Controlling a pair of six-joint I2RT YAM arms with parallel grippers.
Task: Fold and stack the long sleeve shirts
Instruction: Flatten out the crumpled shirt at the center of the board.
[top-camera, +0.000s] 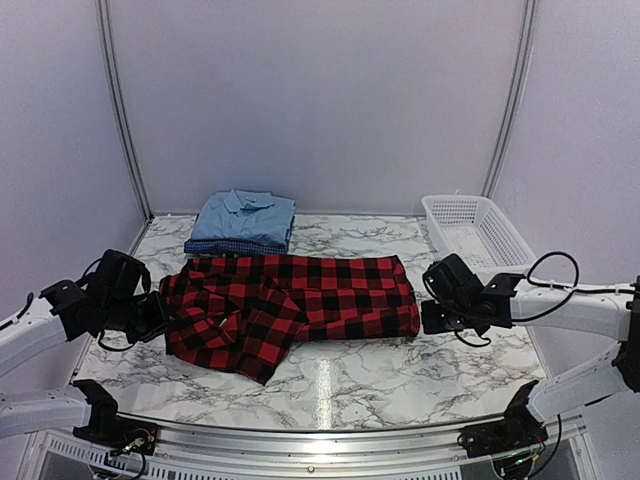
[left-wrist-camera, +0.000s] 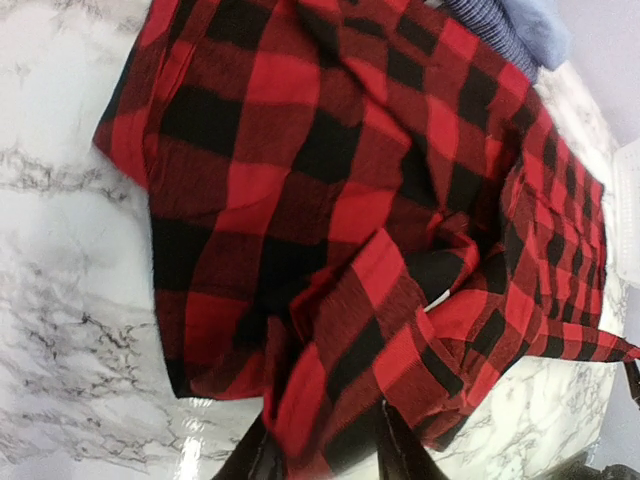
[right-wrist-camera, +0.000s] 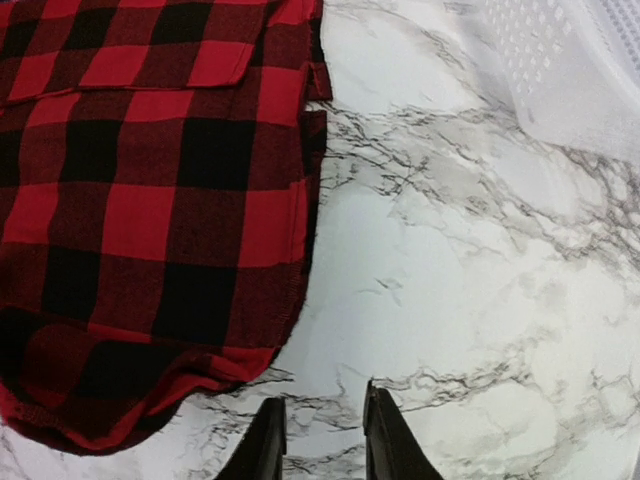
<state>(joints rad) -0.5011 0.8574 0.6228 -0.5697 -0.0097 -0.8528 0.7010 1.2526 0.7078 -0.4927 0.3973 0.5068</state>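
The red-and-black plaid shirt (top-camera: 290, 305) lies spread and partly bunched across the middle of the marble table (top-camera: 330, 385). My left gripper (top-camera: 158, 318) is at its left end. In the left wrist view a fold of the plaid shirt (left-wrist-camera: 330, 230) lies between the slightly parted fingertips (left-wrist-camera: 255, 462) of that gripper (left-wrist-camera: 328, 455). My right gripper (top-camera: 430, 318) hovers just off the shirt's right edge. It (right-wrist-camera: 322, 440) is open over bare marble, with the plaid hem (right-wrist-camera: 150, 220) to its left. A folded light blue shirt (top-camera: 245, 213) rests on a dark blue checked one (top-camera: 232, 245) at the back.
A white mesh basket (top-camera: 478, 232) stands at the back right, and its corner (right-wrist-camera: 570, 70) shows in the right wrist view. Grey walls close the back and sides. A metal rail (top-camera: 320, 440) runs along the near edge between the arm bases.
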